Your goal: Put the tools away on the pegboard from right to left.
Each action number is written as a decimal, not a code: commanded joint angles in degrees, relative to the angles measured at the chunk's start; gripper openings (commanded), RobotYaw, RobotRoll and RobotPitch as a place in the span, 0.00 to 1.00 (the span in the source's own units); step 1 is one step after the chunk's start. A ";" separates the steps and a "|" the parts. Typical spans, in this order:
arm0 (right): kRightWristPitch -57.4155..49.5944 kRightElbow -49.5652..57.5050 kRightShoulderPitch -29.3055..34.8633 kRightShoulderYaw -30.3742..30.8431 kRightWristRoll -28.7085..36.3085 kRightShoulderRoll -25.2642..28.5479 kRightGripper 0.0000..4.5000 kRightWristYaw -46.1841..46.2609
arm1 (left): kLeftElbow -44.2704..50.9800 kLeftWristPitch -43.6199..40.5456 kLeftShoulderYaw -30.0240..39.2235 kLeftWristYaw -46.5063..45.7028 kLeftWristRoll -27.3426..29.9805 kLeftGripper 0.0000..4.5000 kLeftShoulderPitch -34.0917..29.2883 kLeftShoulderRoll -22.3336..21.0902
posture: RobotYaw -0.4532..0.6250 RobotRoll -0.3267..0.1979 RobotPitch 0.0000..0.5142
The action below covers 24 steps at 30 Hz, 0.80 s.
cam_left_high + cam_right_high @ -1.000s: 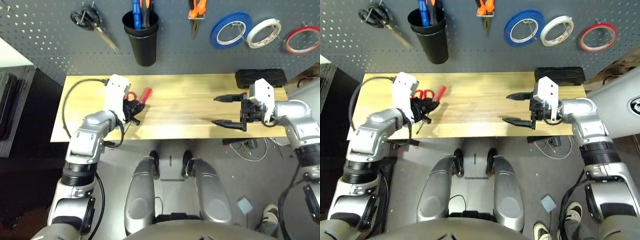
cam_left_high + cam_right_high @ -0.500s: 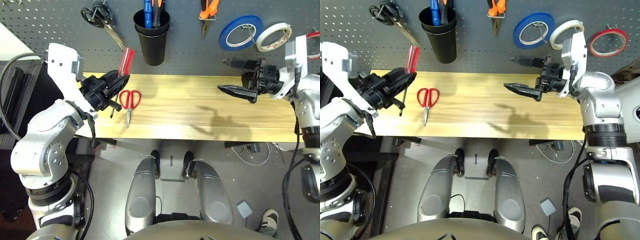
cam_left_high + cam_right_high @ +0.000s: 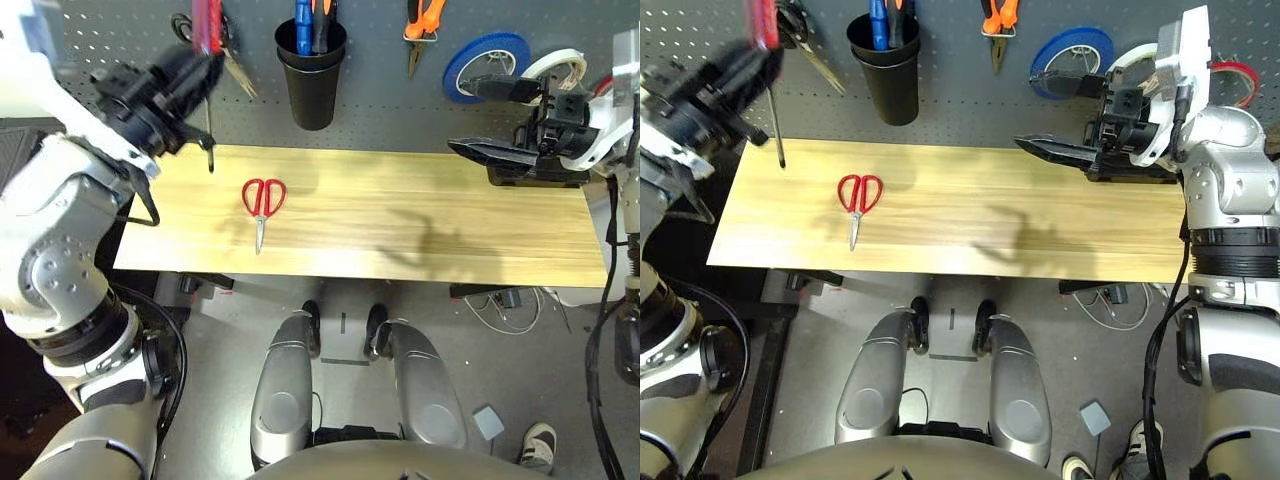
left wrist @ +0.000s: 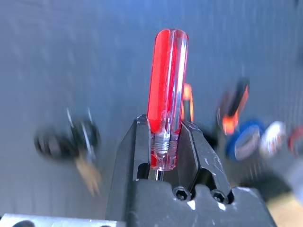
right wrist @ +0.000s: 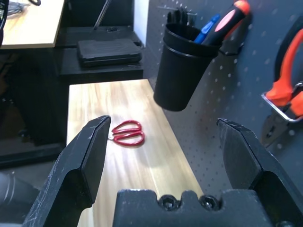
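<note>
The left gripper (image 4: 165, 142) is closed on the red-handled screwdriver (image 4: 165, 94), clamping the handle near its base so that the red handle stands up past the fingertips and the metal shaft hangs down below the gripper, roughly upright. It is raised in front of the pegboard (image 3: 380, 110), beside the black-handled scissors (image 3: 215, 45) that hang at the board's left end.

The relation that matters next: the black cup holder (image 3: 310, 65) lies to the right of the held screwdriver, at about the same level, and already holds a blue-handled and an orange-handled tool. If the cup is the screwdriver's place, the shaft must come over the rim and go down tip first, which its long axis already suits.

The right gripper (image 5: 170, 151) has its 2 fingers spread wide and holds nothing; it hovers near the right end of the tabletop (image 3: 420, 215), pointing left.

The red-handled scissors (image 3: 262, 200) lie flat on the tabletop, blades pointing toward the robot, nearer the left arm. The pliers (image 3: 420, 25) and the red tape ring (image 3: 1238, 75) already hang on the board.
</note>
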<state>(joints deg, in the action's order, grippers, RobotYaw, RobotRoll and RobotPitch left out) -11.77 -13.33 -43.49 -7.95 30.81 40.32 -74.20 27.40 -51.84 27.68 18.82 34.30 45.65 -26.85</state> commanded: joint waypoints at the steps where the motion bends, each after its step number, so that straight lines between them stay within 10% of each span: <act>1: 0.43 0.06 0.32 -1.63 0.14 0.86 1.00 0.39 | -4.95 7.58 0.57 -4.18 -1.40 0.18 4.19 1.98 | 0.45 0.62 0.48; 24: 3.57 -0.77 3.11 -1.53 -1.64 1.24 1.00 2.09 | -32.95 41.73 -11.24 -11.00 -9.30 0.18 17.33 19.86 | 0.40 0.62 0.45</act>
<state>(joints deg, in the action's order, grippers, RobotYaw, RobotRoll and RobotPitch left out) -8.36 -14.74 -41.34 -8.42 29.21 40.84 -71.97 -3.75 -13.16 17.93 7.01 26.32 62.22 -7.66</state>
